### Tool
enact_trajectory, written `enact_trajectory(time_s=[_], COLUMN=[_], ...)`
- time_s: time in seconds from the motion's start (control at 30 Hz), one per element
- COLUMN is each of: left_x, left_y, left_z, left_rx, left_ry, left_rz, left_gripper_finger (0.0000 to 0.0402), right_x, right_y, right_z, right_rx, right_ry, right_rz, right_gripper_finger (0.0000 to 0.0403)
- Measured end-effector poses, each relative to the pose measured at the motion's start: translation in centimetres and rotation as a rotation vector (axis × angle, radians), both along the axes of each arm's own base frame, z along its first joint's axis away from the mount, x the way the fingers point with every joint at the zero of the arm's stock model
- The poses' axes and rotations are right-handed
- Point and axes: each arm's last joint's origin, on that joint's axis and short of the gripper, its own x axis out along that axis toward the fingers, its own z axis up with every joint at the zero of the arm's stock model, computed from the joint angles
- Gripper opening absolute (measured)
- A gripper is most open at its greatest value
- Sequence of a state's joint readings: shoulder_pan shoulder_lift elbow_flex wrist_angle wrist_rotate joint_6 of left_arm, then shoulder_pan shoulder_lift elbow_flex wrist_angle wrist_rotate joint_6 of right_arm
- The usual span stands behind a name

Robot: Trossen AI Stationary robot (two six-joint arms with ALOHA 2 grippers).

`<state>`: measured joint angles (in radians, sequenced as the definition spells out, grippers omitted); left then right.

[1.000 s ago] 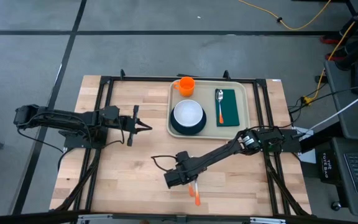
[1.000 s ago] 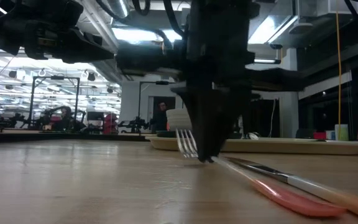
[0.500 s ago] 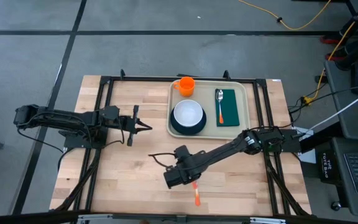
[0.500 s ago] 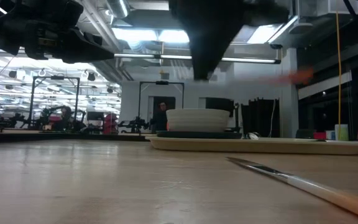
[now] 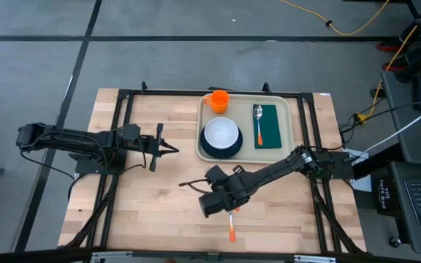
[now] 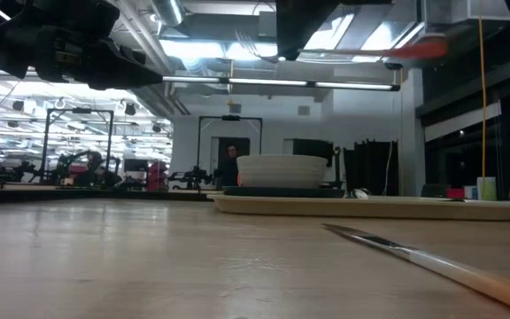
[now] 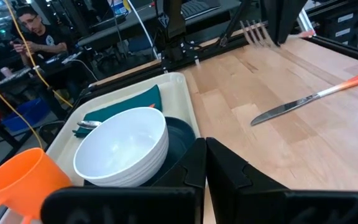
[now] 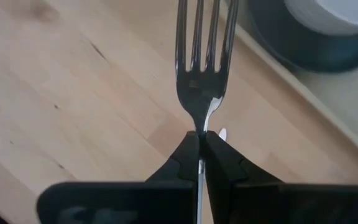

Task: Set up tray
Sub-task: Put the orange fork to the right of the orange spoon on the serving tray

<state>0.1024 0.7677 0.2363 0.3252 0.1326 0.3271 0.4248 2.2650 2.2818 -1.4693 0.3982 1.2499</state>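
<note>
The beige tray (image 5: 245, 150) lies at the table's far middle. On it are a white bowl (image 5: 221, 134) on a dark plate, an orange cup (image 5: 218, 100), and a spoon (image 5: 258, 120) on a green napkin (image 5: 270, 128). My right gripper (image 5: 210, 206) hangs over the table's near middle, shut on a fork (image 8: 202, 56); the fork's reddish handle (image 6: 419, 49) shows high in the low view. A knife (image 7: 309, 99) with an orange handle (image 5: 232, 234) lies flat on the wood below. My left gripper (image 5: 172, 151) waits shut, left of the tray. My right gripper pinches the fork's neck (image 8: 201, 124), just below the tines, between its two fingertips. The tines (image 8: 204, 31) stick out past the fingers; most of the handle is hidden behind them. The fork is lifted clear of the table.
Bare wood lies left of and in front of the tray (image 7: 185, 93). Black frame rails (image 5: 123, 109) run along the table's sides. A person (image 7: 33, 31) sits in the room beyond the table.
My right gripper has risen from the table with the fork and rolled about its own line. The fork, which had its tines on the wood beside the knife, now hangs clear of the table. The knife has stayed on the table.
</note>
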Motion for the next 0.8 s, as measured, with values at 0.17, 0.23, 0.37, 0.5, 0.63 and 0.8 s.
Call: enact_trajectory(time_s=[0.17,0.23,0.37,0.5,0.63,0.8], left_x=[0.0,0.0,0.0,0.0,0.0,0.0], left_y=[0.0,0.0,0.0,0.0,0.0,0.0], left_z=[0.0,0.0,0.0,0.0,0.0,0.0], left_rx=[-0.001,-0.003,-0.015,-0.038,-0.039,-0.054], left_ry=[0.000,0.000,0.001,0.001,0.002,0.002], left_rz=[0.000,0.001,0.001,-0.007,-0.008,-0.005], left_gripper_finger=[0.0004,0.0006,0.0008,0.0005,0.0004,0.0008], right_x=[0.3,0.6,0.6,0.6,0.6,0.7], right_y=[0.4,0.8,1.7,2.8,3.4,3.7], right_z=[-1.0,-1.7,-3.1,-4.9,-6.4,-8.7], right_rx=[0.003,0.001,-0.032,-0.102,-0.120,-0.160], right_ry=[-0.009,-0.030,-0.068,-0.142,-0.189,-0.260], right_rz=[0.037,0.058,0.064,0.054,0.053,0.050], right_gripper_finger=[0.0011,0.0011,0.0012,0.0012,0.0012,0.0012])
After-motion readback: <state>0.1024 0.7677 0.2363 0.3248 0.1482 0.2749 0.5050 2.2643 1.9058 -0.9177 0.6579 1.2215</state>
